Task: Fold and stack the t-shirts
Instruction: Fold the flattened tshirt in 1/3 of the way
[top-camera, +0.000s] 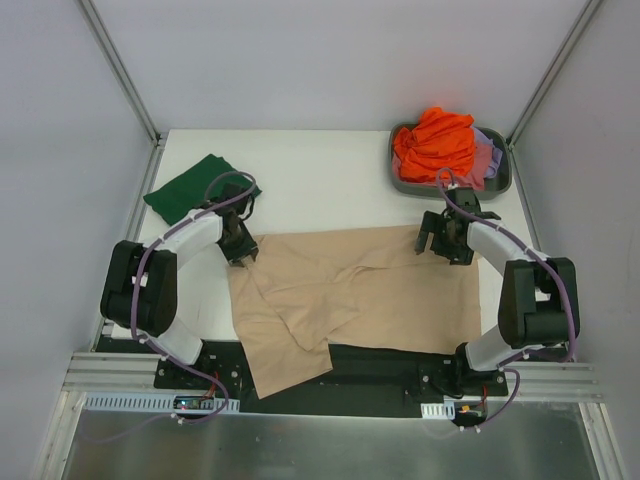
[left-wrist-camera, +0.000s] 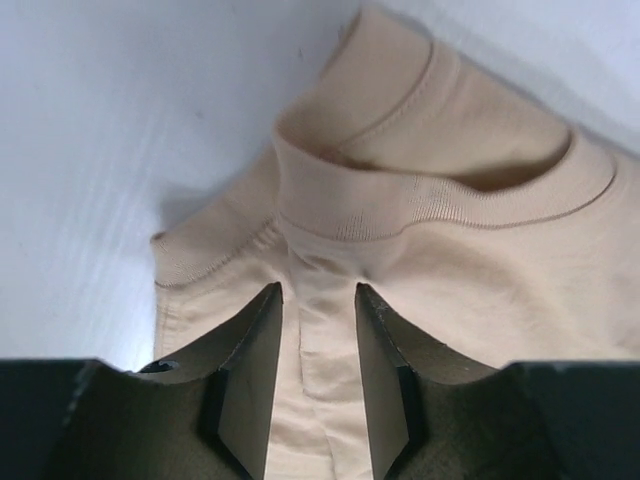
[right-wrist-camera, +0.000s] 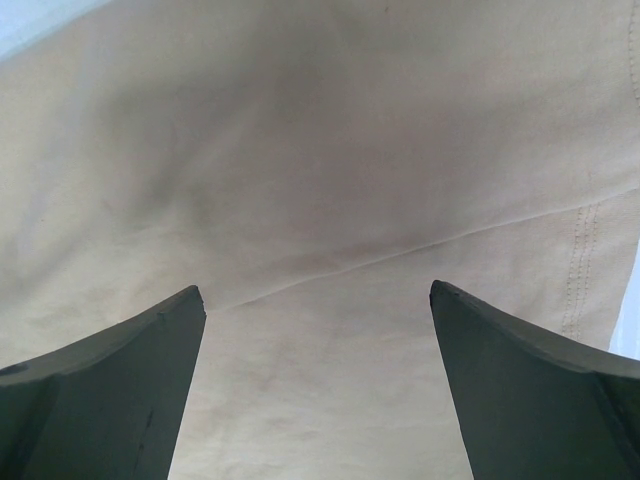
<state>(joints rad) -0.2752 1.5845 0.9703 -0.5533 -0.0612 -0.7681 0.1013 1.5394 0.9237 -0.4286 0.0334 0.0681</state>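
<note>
Left claw (left-wrist-camera: 318, 300) is closing on a beige t-shirt (left-wrist-camera: 470, 260) fold.

- No text, label, brand, number or sign can be read in any of the three views.
</note>
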